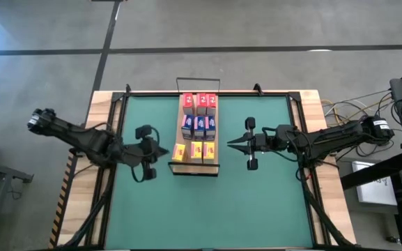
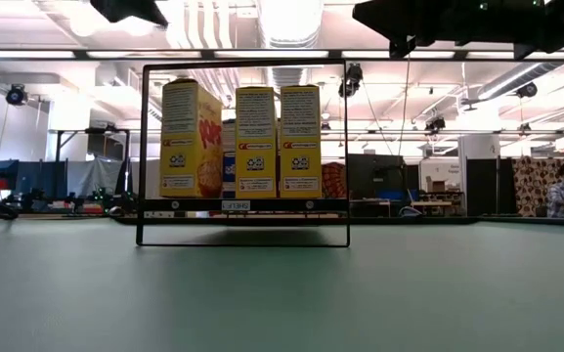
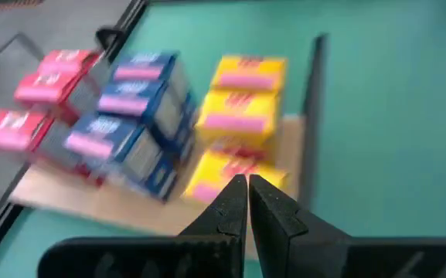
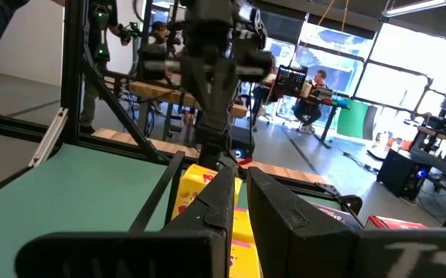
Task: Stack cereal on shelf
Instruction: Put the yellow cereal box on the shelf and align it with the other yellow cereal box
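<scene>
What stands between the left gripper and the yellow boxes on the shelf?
Nothing visible. The left gripper, shut, is beside the shelf on its left, with only bare green mat between it and the nearest yellow boxes. The right gripper, also shut, is on the opposite side.

Red, blue, yellow cereal boxes point(image 1: 199, 127); green mat point(image 1: 256, 202).
</scene>
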Controlling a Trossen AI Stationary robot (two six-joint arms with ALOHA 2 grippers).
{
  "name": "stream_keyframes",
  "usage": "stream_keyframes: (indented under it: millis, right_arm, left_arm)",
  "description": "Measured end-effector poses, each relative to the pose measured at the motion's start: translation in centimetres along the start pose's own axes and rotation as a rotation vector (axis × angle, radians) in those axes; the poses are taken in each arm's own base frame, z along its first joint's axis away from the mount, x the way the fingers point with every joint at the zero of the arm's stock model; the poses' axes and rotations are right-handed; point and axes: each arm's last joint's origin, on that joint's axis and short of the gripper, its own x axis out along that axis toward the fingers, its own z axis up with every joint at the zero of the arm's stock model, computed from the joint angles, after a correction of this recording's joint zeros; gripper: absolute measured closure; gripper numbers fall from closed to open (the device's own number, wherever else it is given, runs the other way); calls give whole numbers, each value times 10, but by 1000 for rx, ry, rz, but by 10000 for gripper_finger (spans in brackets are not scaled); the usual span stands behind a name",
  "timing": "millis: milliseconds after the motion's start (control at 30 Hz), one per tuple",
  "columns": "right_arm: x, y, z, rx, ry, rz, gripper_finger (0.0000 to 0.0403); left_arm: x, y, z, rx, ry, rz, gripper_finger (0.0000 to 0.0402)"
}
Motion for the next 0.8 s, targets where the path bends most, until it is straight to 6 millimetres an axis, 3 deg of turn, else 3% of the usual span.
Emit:
stream_keyframes:
  millis: [200, 433, 600, 800]
  right_arm:
    - [0, 0, 0, 0, 0, 0, 376]
    - [0, 0, 0, 8, -1, 0, 376]
    - [0, 0, 0, 46, 2, 1, 376]
    - [0, 0, -1, 120, 8, 2, 376]
  left_arm:
    - [1, -28, 4, 26, -14, -150, 401]
    - [33, -57, -7, 96, 118, -233, 401]
    - [56, -72, -13, 171, 181, -215, 401]
    - [63, -83, 6, 214, 228, -146, 401]
